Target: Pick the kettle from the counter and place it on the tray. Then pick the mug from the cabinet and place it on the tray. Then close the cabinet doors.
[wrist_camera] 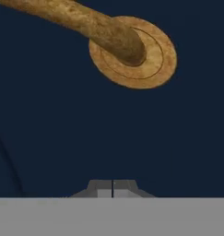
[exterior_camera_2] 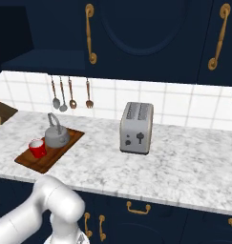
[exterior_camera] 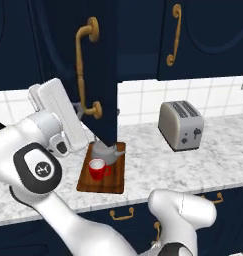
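- Tray (exterior_camera: 88, 182): a brown wooden board lying flat on the marbled desk (exterior_camera: 158, 165), left of the toaster (exterior_camera: 180, 125); it already carries both items the task sends to it.
- Kettle (exterior_camera_2: 56, 135): upright on the far end of the tray, wire handle raised; apparently set well back to leave the near half of the board free.
- Mug (exterior_camera: 97, 169): red with a white inside, upright on the near half of the tray, just in front of the kettle.
- Cabinet door (exterior_camera: 100, 65): a navy panel standing swung out above the tray, its long brass handle (exterior_camera: 82, 70) facing the arm; judged to be the step in hand, since only the closing remains.
- Gripper (wrist_camera: 112, 188): fingertips pressed together, holding nothing; in the hand view it faces the door's navy face just below the round brass foot of the handle, a closed tip being suited to pushing a panel rather than grasping it.
- Second door (exterior_camera: 203, 35): above the toaster, appears flush and closed.
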